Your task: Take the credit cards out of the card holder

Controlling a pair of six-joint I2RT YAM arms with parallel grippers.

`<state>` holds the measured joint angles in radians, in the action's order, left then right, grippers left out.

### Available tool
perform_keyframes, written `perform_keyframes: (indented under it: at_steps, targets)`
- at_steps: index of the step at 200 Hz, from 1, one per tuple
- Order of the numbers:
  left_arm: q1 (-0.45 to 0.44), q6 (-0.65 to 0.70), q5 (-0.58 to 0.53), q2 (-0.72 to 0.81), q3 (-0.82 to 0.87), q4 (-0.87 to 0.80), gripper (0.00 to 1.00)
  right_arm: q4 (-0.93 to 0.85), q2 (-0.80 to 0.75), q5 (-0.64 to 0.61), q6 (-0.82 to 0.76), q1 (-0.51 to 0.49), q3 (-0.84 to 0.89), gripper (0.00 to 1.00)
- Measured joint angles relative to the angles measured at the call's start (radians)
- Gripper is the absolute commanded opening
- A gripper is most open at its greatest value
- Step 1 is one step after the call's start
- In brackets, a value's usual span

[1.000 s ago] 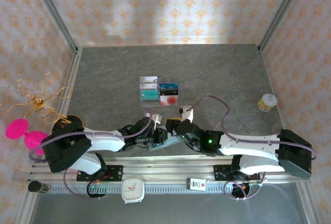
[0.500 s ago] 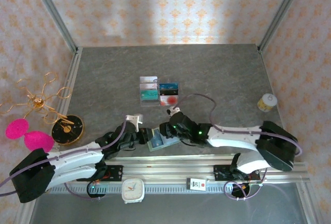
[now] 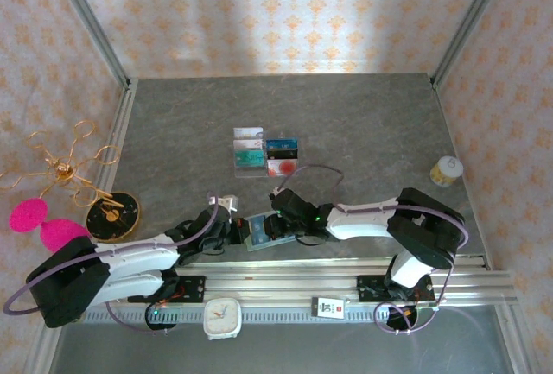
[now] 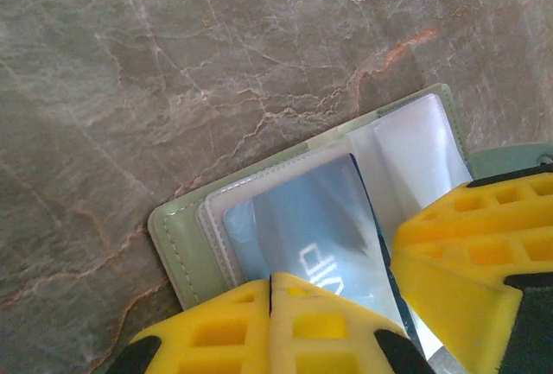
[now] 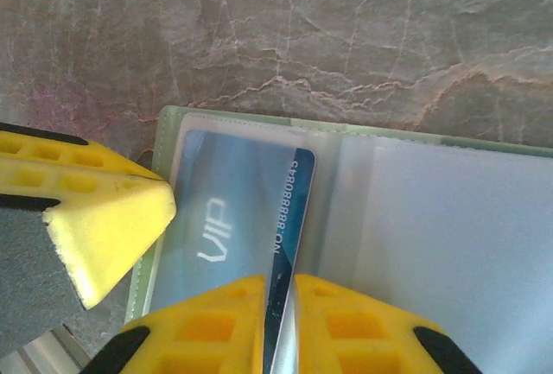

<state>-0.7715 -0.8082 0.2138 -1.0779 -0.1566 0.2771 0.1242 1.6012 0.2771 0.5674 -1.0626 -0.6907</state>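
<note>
The sage-green card holder [image 3: 262,232] lies open near the table's front edge, its clear sleeves facing up [image 5: 432,218]. A blue credit card [image 5: 233,210] marked VIP sits partly in the left sleeve, its right edge lifted. My right gripper [image 5: 279,292] is part open around that lifted edge. My left gripper [image 4: 270,283] is shut, and its joined tips are at the holder's left edge beside the card [image 4: 311,218]. The right gripper's fingers [image 4: 467,236] show beside it. From above, the left gripper [image 3: 235,231] and right gripper [image 3: 285,221] meet over the holder.
Several loose cards [image 3: 266,156] lie in a block at mid-table. A small yellow-white jar [image 3: 446,170] stands at the right edge. A gold wire stand with pink pompoms [image 3: 60,180] and a black disc [image 3: 112,216] sit at the left. A white clock [image 3: 223,315] rests on the front rail.
The right arm has dropped low and stretched flat toward the card holder. The right gripper has shifted left onto it; the left gripper has settled on its left side.
</note>
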Motion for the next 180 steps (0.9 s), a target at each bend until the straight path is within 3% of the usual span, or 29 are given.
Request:
perform_keyframes:
  at_steps: [36,61,81,180]
  targets:
    - [0.002,0.023,0.007,-0.021,-0.013,0.003,0.01,0.010,0.031,0.016,0.008,0.003,-0.010,0.19]
    - [0.003,0.028,0.010,-0.038,-0.016,0.016,0.00,0.010,0.036,0.022,0.018,0.008,-0.011,0.05]
    - [0.009,0.032,0.010,-0.045,-0.021,0.019,0.00,0.007,0.036,0.013,0.031,0.012,-0.011,0.00]
    - [0.017,0.058,0.018,0.014,-0.027,-0.005,0.00,0.035,-0.016,-0.092,0.124,0.002,0.050,0.00]
